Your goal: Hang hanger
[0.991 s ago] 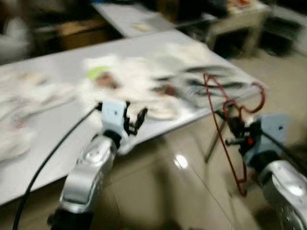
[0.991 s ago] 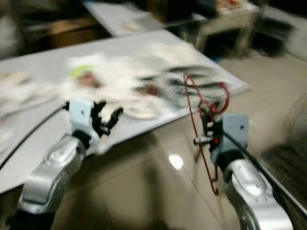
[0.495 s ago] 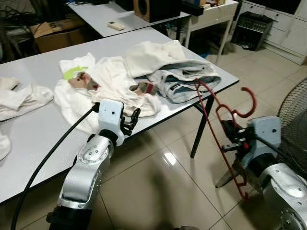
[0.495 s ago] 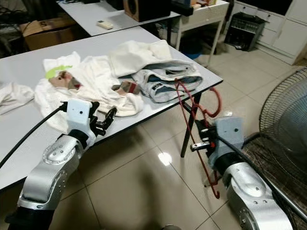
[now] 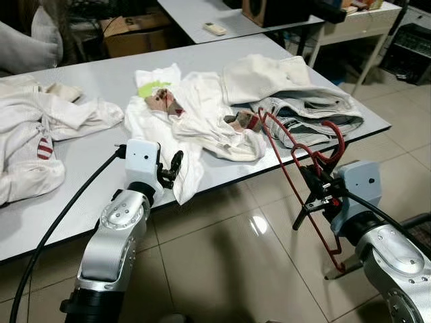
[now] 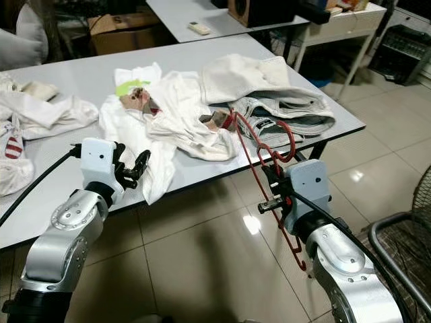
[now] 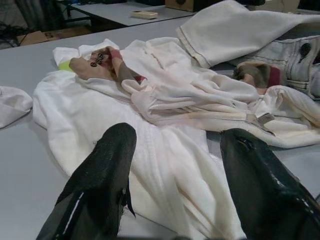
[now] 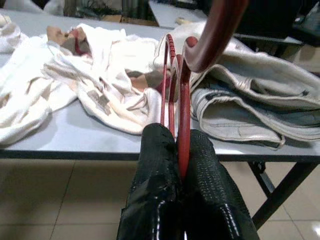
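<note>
From the left eye view, the thin red wire hanger (image 5: 301, 176) is carried by the right gripper (image 5: 318, 192), in the air off the front edge of the grey table (image 5: 87, 87), above the glossy tiled floor (image 5: 229, 262). Its long axis runs steeply, from an upper corner near the striped folded garment (image 5: 316, 116) down to a low corner near the floor. The hanger already sits in the right arm's grasp, so that arm is the one to carry it; no rail or rod to hang it on can be made out here. The left gripper (image 5: 170, 173) hovers at the table edge, just in front of a hanging fold of the crumpled white cotton shirt (image 5: 195, 121).

The right eye view gives the same layout: the hook (image 6: 286, 145) curls above the right gripper, level with the table top.

In the left wrist view, two glossy black fingers (image 7: 95, 185) stand spread wide with nothing between them, pointing at the soft, wrinkled white shirt with its green neck label (image 7: 64, 65).

In the right wrist view, the textured black fingers (image 8: 157, 185) are pressed together on the hanger's smooth red wires, which rise straight from the grip to the thick rounded hook (image 8: 215, 30). Beyond lie the shirt and a cream folded cloth (image 8: 260, 70).
</note>
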Controlling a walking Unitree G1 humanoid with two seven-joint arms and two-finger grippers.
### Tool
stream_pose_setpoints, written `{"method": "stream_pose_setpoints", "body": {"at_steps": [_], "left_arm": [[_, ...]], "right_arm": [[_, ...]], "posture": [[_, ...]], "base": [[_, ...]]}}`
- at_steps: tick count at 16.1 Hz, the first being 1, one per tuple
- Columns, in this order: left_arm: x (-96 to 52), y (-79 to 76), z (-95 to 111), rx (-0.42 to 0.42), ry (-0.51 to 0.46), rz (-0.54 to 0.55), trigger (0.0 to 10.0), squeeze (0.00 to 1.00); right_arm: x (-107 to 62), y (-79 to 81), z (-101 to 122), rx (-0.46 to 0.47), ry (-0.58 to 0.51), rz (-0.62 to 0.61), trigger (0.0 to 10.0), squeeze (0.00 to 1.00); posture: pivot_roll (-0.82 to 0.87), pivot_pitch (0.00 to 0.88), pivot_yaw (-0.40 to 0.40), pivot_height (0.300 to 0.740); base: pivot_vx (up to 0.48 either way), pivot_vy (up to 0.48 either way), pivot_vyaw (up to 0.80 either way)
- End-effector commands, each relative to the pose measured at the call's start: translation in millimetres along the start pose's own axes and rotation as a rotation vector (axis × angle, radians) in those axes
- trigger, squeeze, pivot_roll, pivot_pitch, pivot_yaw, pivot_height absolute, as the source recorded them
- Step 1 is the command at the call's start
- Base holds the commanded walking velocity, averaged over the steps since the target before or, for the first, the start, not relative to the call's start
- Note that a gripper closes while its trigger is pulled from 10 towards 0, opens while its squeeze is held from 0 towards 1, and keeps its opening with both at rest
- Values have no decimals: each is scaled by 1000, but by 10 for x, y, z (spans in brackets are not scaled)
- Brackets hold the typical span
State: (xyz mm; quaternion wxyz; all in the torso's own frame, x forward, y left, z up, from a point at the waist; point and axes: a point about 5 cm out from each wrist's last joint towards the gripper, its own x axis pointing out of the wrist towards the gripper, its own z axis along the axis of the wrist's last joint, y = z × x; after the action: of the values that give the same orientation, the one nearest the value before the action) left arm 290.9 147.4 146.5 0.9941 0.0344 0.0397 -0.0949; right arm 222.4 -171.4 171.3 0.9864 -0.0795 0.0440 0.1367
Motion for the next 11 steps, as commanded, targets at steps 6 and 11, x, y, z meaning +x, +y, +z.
{"method": "stream_pose_setpoints", "body": {"at_steps": [6,11], "left_arm": [[137,0,-198,9,114,-89,10000,941],[358,285,-252,70,173,29,9020,0]], "right_arm": [[38,-30,-11,-7,-13,-9,10000,0],[51,-37,-11,-5,-25,-21,10000,0]], "posture": [[-159,37,35,740],[-165,27,46,740]], "base": [[0,0,0],[0,0,0]]}}
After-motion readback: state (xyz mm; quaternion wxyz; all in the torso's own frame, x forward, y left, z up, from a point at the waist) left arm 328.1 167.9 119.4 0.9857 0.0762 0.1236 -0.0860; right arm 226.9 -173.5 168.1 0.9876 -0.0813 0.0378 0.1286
